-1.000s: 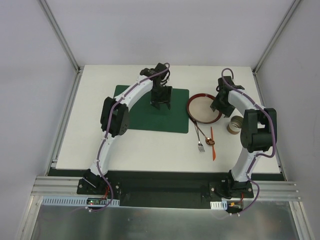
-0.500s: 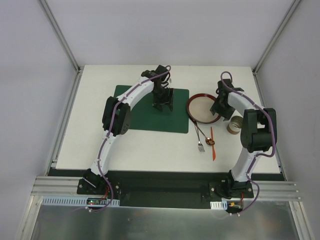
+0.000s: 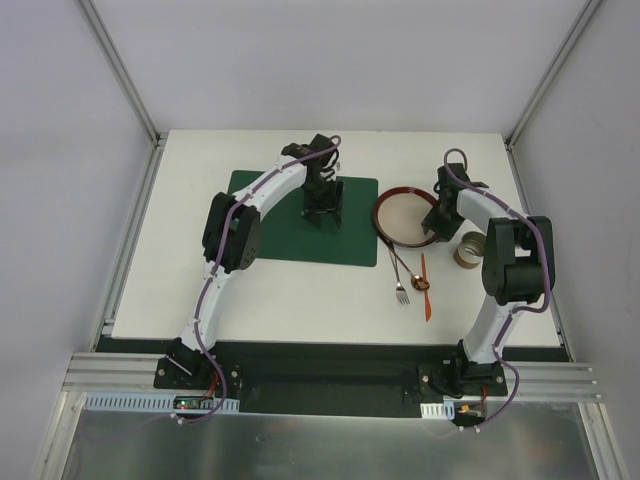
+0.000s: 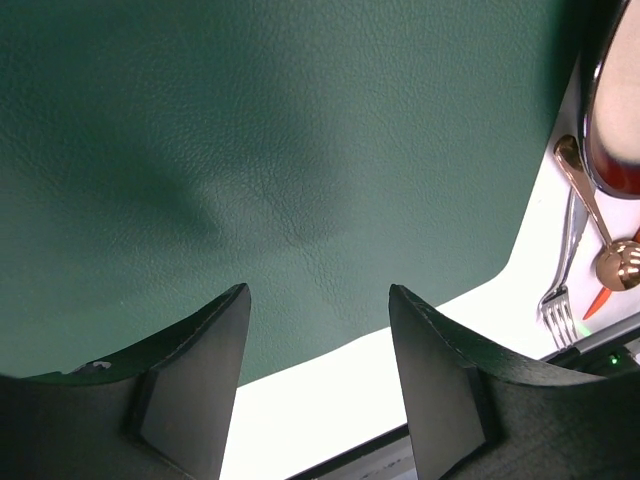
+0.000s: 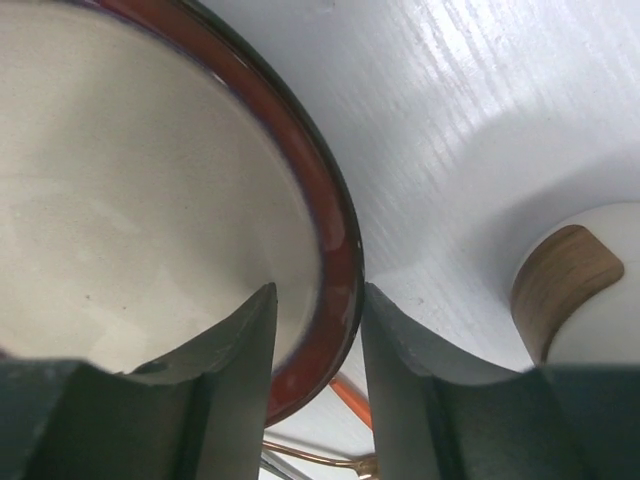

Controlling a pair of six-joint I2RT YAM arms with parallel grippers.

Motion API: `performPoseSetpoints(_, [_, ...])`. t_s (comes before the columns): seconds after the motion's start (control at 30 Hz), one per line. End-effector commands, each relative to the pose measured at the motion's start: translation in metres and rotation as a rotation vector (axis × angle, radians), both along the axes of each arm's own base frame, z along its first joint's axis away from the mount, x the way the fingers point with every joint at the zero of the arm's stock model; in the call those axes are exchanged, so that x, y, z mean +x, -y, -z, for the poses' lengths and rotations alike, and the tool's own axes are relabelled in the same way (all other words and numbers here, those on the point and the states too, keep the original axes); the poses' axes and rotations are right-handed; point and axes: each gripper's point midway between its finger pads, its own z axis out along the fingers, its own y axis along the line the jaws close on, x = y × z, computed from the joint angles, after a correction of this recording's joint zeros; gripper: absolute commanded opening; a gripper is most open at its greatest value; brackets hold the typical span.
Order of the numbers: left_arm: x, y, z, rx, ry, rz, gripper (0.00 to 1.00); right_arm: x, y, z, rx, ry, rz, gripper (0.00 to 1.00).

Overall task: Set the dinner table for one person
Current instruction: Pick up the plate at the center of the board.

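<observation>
The bench [image 3: 180, 290] is plain matte white, the placemat [image 3: 270, 225] dark green with a fine leathery grain, the plate [image 3: 403, 215] cream inside a glossy red-brown rim edged black, the fork [image 3: 401, 293] silver, the spoon [image 4: 620, 265] coppery, the slim utensil [image 3: 426, 300] orange, and the cup [image 3: 468, 250] white and wood-brown

- plate [image 5: 335, 240]: right wrist view cuts it off at left and top; one arc of rim shows.
- cup [image 5: 560, 280]: cropped by right edge.
- orange utensil [image 5: 350, 398]: only a sliver shows.
- table [image 5: 460, 120]: a patch only.
</observation>
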Motion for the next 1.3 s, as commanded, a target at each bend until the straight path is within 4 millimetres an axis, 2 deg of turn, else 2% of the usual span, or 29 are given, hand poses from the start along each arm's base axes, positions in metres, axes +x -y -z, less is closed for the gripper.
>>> performPoseSetpoints(0.0, [0.003,-0.004,-0.04,-0.017,0.088,0.006,0.57,0.001,-0.002,0.004,0.032,0.002,0.021,0.38])
performPoseSetpoints(0.13, [0.004,-0.005,-0.041,-0.017,0.093,0.002,0.57,0.0,-0.002,0.007,0.033,-0.002,0.027,0.24])
performPoseSetpoints(0.2, [0.004,-0.005,-0.041,-0.018,0.09,0.001,0.57,0.0,-0.001,0.009,0.03,-0.004,0.031,0.11])
performPoseSetpoints(0.3, [0.002,-0.006,-0.039,-0.014,0.082,-0.002,0.57,-0.002,0.0,0.011,0.031,-0.012,0.033,0.01])
performPoseSetpoints(0.5, [0.0,-0.008,-0.035,-0.007,0.067,-0.013,0.55,-0.007,0.007,0.01,-0.002,-0.007,0.046,0.01])
performPoseSetpoints(0.8, [-0.002,-0.008,-0.037,-0.007,0.06,-0.024,0.54,0.002,0.014,-0.014,-0.041,0.062,0.007,0.01])
performPoseSetpoints(1.27, [-0.004,-0.007,-0.035,-0.011,0.046,-0.032,0.53,0.006,0.026,-0.047,-0.109,0.146,-0.01,0.01])
